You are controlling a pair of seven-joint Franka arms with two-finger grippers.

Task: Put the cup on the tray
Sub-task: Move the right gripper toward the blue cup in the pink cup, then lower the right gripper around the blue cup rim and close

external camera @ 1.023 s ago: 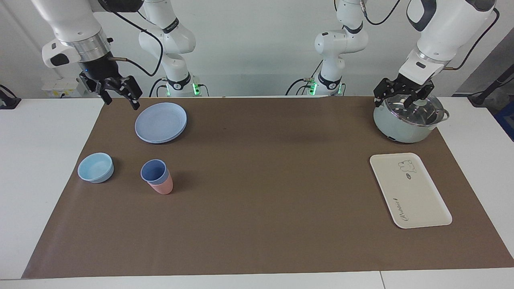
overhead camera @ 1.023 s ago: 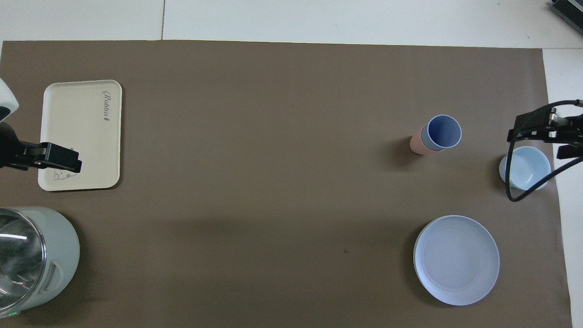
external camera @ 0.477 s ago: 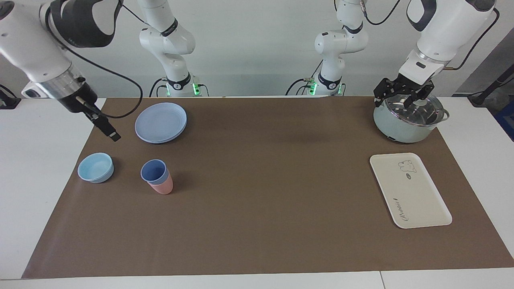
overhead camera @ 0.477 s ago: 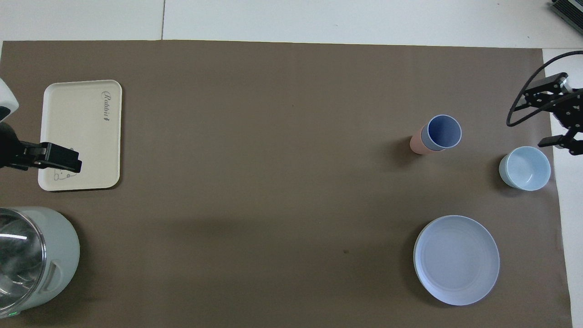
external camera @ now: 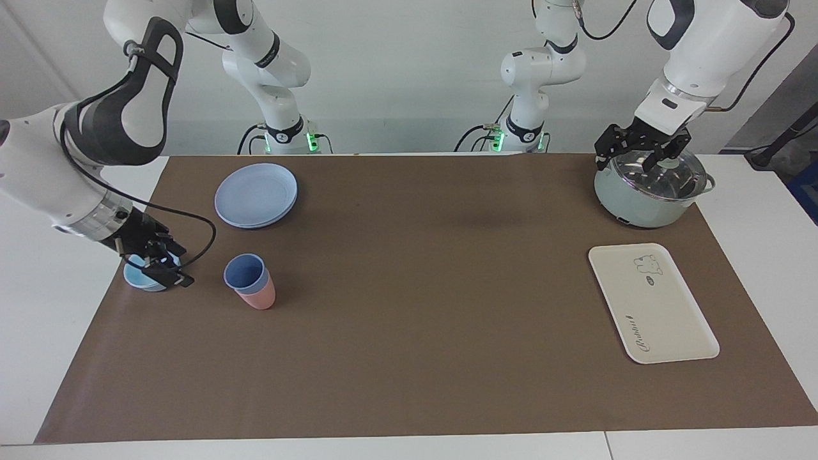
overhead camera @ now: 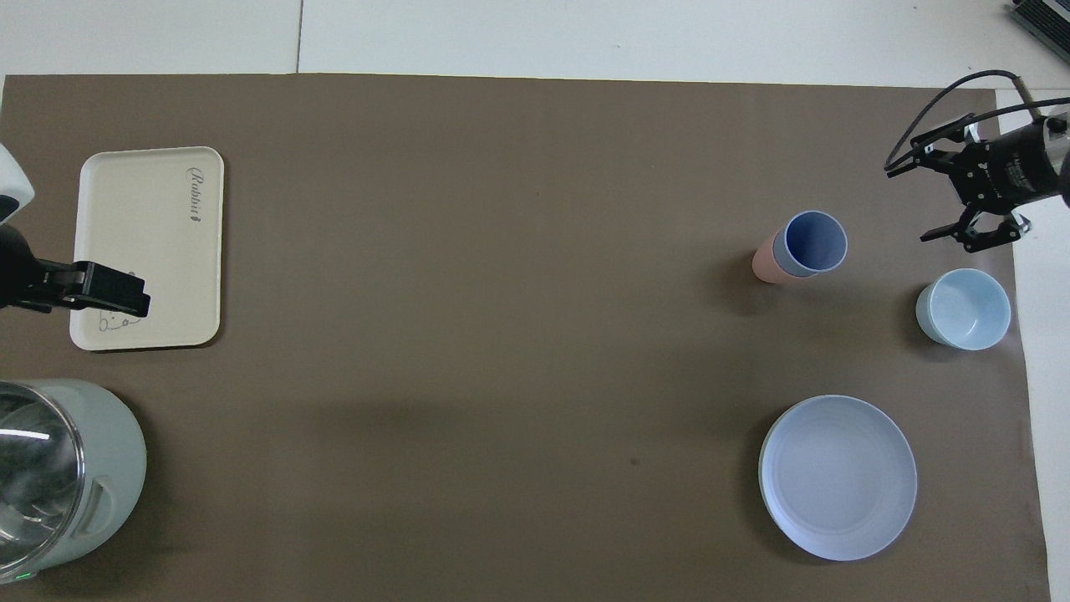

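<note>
Moving high up near the bowl [external camera: 152,267] at the right arm's end of the table, the right gripper [external camera: 163,268] is spreading its fingers wide and carrying nothing. The cup [external camera: 244,272], a periwinkle-blue tumbler, is sitting nested inside a salmon-pink cup [external camera: 258,296], the pair standing just beside the bowl on the side toward the tray. The tray [external camera: 652,302] is lying well apart from the cup, at the left arm's end of the brown mat [external camera: 409,358].

The cup is looking light, stiff and smooth-walled, probably plastic, so a pinch across its rim, or one finger inside and one outside, is likely the surest hold. Its taper may let it slip out of a side grip, and the pink cup may be lifting along with it if the two are wedged together.

A round blue plate [external camera: 256,194] is resting nearer to the robots than the cup. The left gripper [external camera: 638,155] is waiting over the tray beside a pale green pot [external camera: 648,190], fingers parted and holding nothing. Between cup and tray the mat is lying bare.
</note>
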